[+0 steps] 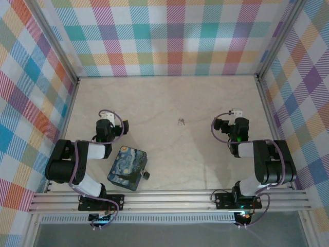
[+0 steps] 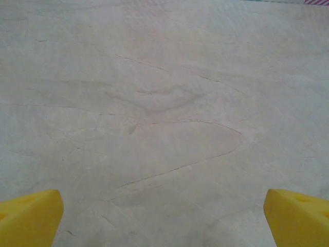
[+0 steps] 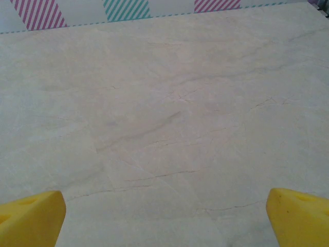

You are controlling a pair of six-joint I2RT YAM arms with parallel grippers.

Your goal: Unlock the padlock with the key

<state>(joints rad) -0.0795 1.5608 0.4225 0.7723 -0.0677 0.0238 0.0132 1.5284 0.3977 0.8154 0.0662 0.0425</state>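
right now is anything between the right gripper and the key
Nothing visible. In the top view, bare table lies between the right gripper and the tiny silvery key, which sits alone mid-table to that gripper's left. The painted box lies well off that line, near the front edge.

No readable text, labels, brands or numbers on anything.
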